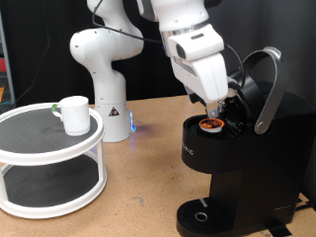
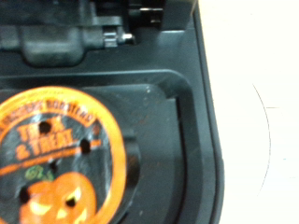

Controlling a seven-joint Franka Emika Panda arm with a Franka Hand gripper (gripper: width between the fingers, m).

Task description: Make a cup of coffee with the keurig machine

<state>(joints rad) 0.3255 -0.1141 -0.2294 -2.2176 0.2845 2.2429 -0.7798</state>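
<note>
In the exterior view, the Keurig [image 1: 232, 148] stood lid-up, a pod [image 1: 209, 124] seated in its chamber; the gripper [image 1: 219, 103] hung tilted just above it, jaw state unclear. The cup [image 1: 72, 114] sat well apart on a white rack [image 1: 49, 158]. In the wrist view, the pod [image 2: 61, 159] sat at the lower left; a careless descent might dent its foil.

White cup [image 1: 74, 114] upright on round shelf; black keurig machine [image 1: 232, 163] lid raised, pod loaded
</note>
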